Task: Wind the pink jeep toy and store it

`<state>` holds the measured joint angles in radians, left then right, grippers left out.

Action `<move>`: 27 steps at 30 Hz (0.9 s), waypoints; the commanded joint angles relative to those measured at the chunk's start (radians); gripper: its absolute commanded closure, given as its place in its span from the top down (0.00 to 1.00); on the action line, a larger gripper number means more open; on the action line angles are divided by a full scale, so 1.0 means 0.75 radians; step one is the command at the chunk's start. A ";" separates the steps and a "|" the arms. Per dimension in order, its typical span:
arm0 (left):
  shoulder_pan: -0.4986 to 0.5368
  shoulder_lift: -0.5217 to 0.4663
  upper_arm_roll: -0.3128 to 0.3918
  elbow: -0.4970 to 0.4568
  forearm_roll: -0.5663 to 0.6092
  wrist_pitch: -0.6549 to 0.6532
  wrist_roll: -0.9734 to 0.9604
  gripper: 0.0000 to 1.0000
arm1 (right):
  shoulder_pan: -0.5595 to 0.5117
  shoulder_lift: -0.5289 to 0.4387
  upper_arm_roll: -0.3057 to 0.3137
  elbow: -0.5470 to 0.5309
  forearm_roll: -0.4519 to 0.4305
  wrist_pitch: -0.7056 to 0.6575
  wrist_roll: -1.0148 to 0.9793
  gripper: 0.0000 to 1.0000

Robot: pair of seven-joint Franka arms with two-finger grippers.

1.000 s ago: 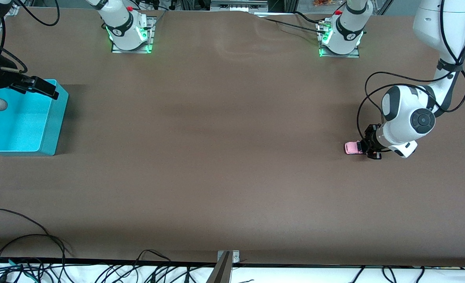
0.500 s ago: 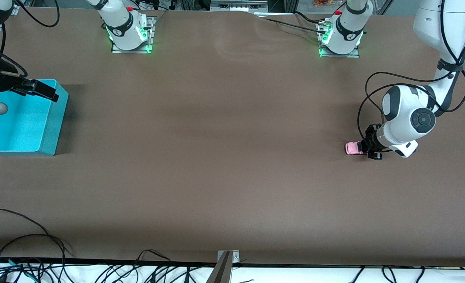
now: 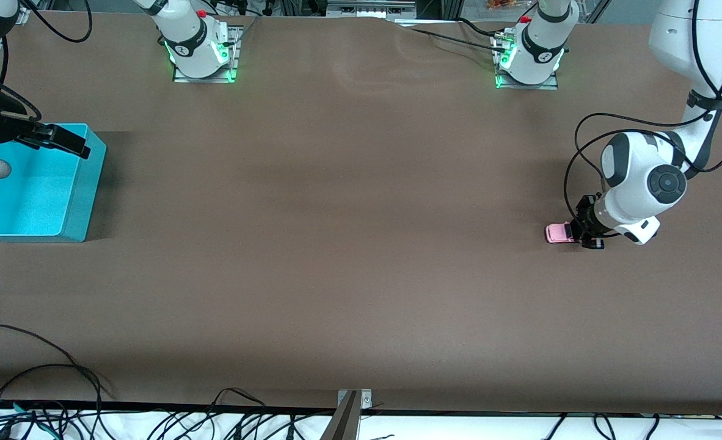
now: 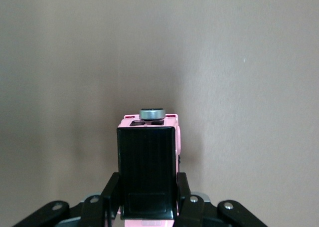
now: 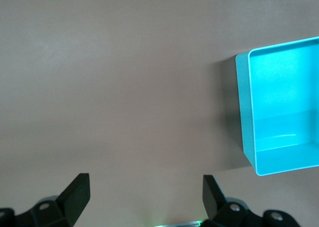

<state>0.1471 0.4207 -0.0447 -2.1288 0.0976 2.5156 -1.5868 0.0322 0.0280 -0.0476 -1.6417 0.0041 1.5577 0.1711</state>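
Note:
The pink jeep toy [image 3: 559,233] stands on the brown table near the left arm's end. My left gripper [image 3: 586,233] is shut on its black rear section, low at the table. In the left wrist view the pink jeep toy [image 4: 147,167] shows its black roof between my two fingers [image 4: 110,189], with its pink front and a grey wheel pointing away from the wrist. My right gripper [image 3: 61,139] is open and empty, held over the edge of the turquoise bin [image 3: 83,201]. In the right wrist view the bin [image 5: 243,107] lies beside my open fingers [image 5: 77,189].
The turquoise bin sits at the right arm's end of the table. The two arm bases [image 3: 199,58] stand along the table's edge farthest from the front camera. Cables [image 3: 43,373] lie along the table's edge nearest that camera.
My left gripper has slid the pink jeep toy along the table toward the left arm's end. The right gripper has barely moved.

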 commanded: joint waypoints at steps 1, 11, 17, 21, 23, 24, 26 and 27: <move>0.047 0.110 0.002 0.032 0.052 0.158 0.068 0.42 | -0.002 -0.017 -0.014 0.002 0.013 -0.005 -0.030 1.00; 0.096 0.134 0.008 0.032 0.064 0.158 0.175 0.42 | -0.002 -0.025 -0.014 0.019 0.023 -0.042 -0.030 1.00; 0.137 0.149 0.021 0.042 0.142 0.158 0.177 0.42 | -0.002 -0.025 -0.004 0.037 0.027 -0.073 -0.030 1.00; 0.154 0.151 0.023 0.045 0.166 0.160 0.177 0.42 | 0.002 -0.027 0.002 0.039 0.050 -0.081 -0.028 1.00; 0.156 0.155 0.027 0.053 0.166 0.158 0.177 0.42 | 0.002 -0.029 0.002 0.039 0.074 -0.099 -0.028 1.00; 0.158 0.157 0.027 0.053 0.166 0.158 0.177 0.42 | 0.002 -0.029 0.002 0.041 0.080 -0.101 -0.028 1.00; 0.166 0.169 0.027 0.057 0.166 0.160 0.177 0.42 | 0.002 -0.029 0.002 0.045 0.085 -0.101 -0.028 1.00; 0.174 0.177 0.027 0.065 0.168 0.162 0.177 0.42 | 0.002 -0.029 0.002 0.049 0.085 -0.101 -0.028 1.00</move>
<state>0.2566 0.4361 -0.0273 -2.1226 0.1926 2.5801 -1.4661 0.0358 0.0129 -0.0460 -1.6245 0.0385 1.5063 0.1680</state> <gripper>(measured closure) 0.515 0.000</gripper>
